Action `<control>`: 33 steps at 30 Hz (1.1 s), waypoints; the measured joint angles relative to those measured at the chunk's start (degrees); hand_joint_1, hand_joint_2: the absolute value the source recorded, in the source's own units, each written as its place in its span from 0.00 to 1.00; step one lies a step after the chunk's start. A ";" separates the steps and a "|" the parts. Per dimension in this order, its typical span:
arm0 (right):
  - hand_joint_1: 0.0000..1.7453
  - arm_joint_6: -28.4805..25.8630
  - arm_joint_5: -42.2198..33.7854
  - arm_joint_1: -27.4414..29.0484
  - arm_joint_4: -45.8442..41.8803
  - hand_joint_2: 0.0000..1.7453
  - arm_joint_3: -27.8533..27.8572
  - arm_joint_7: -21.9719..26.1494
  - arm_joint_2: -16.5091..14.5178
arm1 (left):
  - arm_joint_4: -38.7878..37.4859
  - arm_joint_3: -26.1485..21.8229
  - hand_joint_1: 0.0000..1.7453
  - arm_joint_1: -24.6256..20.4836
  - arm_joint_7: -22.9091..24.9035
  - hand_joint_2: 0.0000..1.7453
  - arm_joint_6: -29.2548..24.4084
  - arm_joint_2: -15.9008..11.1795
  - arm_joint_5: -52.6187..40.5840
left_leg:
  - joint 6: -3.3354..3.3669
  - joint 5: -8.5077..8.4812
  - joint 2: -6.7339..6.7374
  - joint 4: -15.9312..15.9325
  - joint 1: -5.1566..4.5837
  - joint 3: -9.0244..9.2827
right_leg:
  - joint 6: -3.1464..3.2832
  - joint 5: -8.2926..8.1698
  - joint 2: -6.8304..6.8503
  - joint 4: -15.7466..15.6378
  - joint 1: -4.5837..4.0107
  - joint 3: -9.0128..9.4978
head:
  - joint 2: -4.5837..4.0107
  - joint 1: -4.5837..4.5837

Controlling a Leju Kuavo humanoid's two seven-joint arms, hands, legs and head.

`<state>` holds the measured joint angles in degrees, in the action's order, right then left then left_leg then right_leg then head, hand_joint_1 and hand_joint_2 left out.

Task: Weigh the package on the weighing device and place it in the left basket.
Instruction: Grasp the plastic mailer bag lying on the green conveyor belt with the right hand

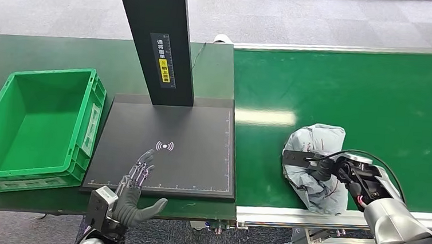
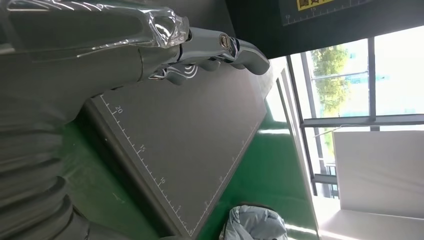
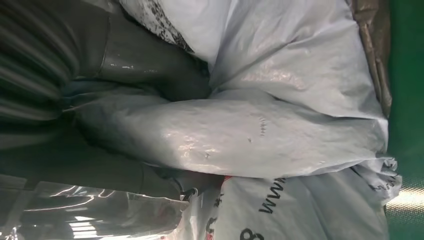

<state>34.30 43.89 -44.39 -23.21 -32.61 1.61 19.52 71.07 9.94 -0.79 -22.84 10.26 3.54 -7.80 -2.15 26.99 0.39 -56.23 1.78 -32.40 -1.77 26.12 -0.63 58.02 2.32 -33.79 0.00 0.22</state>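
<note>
right hand (image 1: 326,169) on package (image 1: 314,163) beside scale (image 1: 166,147)

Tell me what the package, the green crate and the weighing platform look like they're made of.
Package: soft grey-white plastic film, judging by its glossy wrinkles and printed lettering.
Green crate: rigid moulded plastic, slightly shiny, with ribbed walls.
Weighing platform: matte black sheet with white ruler marks; metal or plastic can't be told.

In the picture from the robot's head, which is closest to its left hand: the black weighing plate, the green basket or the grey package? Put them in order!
From the left hand:
1. Black weighing plate: right under the fingers.
2. Green basket: a little way off, on the hand's left.
3. Grey package: farthest, on the green belt to the right, gripped by the right hand.
</note>
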 joint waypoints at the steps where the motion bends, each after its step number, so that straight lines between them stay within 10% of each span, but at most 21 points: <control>1: 1.00 -0.01 -0.09 0.01 0.00 1.00 -0.07 0.08 -0.03 | 0.09 -0.02 0.00 0.09 0.02 1.00 -0.01 -0.03 0.00 | 0.00 0.00 0.00 0.00 0.00 -0.01 | 0.00 0.00 0.00 0.00 0.00 0.00 | 0.00 0.00; 19: 1.00 -19.22 -2.92 -0.80 -6.11 1.00 -0.48 6.30 -1.72 | 4.88 -1.23 0.00 4.24 -0.85 1.00 0.13 -2.03 1.31 | 0.00 -0.01 -0.01 0.01 0.00 -0.30 | 0.00 -0.01 0.04 0.03 0.00 -0.23 | 0.00 0.00; 25: 1.00 -29.46 -1.94 -0.99 -13.18 1.00 -0.05 9.96 -5.61 | 6.85 -2.54 0.00 5.72 -2.01 1.00 -0.80 -1.66 1.22 | -0.01 -0.02 0.06 0.03 0.05 -0.33 | 0.01 -0.01 -0.02 0.04 -0.06 -0.34 | 0.00 -0.01; 33: 1.00 -30.11 -1.62 -1.17 -26.39 1.00 -1.61 15.08 -13.01 | 8.55 -4.96 0.00 6.75 -3.33 1.00 -0.62 -0.38 0.60 | -0.03 -0.03 0.05 0.03 0.07 -0.35 | 0.02 0.01 -0.01 0.05 -0.09 -0.38 | 0.00 0.01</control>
<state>4.19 42.28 -45.56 -49.60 -34.22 16.69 6.51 79.61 4.98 5.96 -26.17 9.64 3.16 -7.21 -2.17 26.96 0.43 -56.20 1.85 -32.75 -1.74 26.13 -0.64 58.07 2.23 -34.17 0.00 0.22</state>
